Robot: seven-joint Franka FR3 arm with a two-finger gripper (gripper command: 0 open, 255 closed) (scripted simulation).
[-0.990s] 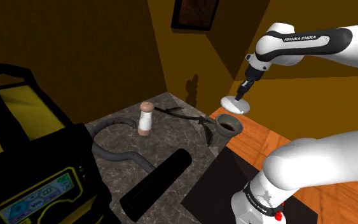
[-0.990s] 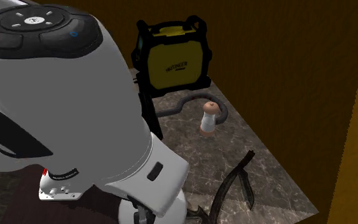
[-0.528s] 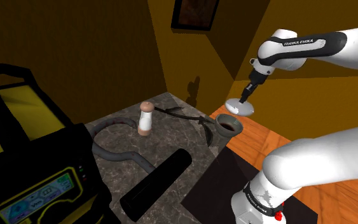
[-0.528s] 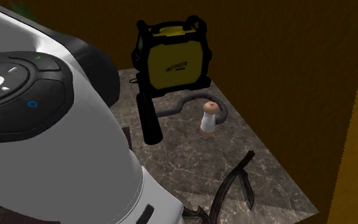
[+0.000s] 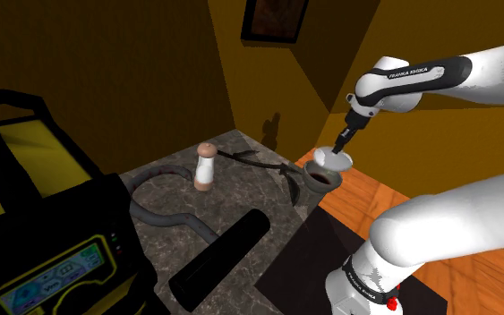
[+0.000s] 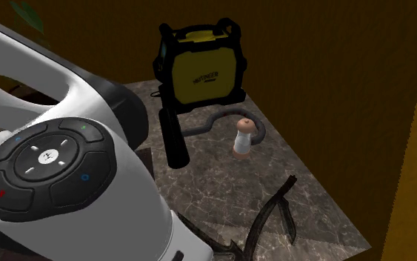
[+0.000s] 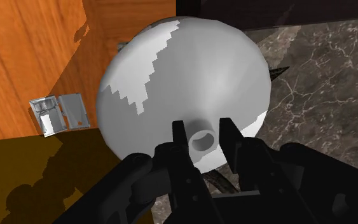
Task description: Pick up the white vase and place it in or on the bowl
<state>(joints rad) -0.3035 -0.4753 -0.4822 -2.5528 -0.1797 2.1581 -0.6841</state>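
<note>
A room in a house, to judge by the ochre walls (image 5: 133, 63) meeting in a far corner with a framed picture (image 5: 275, 20) hung high, the warm wooden floor (image 5: 359, 186), and the dark marble top (image 5: 250, 188) carrying a pepper mill (image 5: 205, 167) near a yellow-and-black machine (image 6: 199, 67).

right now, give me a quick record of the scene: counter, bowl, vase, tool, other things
counter: dark marbled stone
bowl: dark, at the counter's edge
vase: white, wide end down, over the bowl's mouth; contact unclear
tool: open around the vase's narrow neck
other things: brown-topped bottle, black cylinder, yellow and black box
</note>
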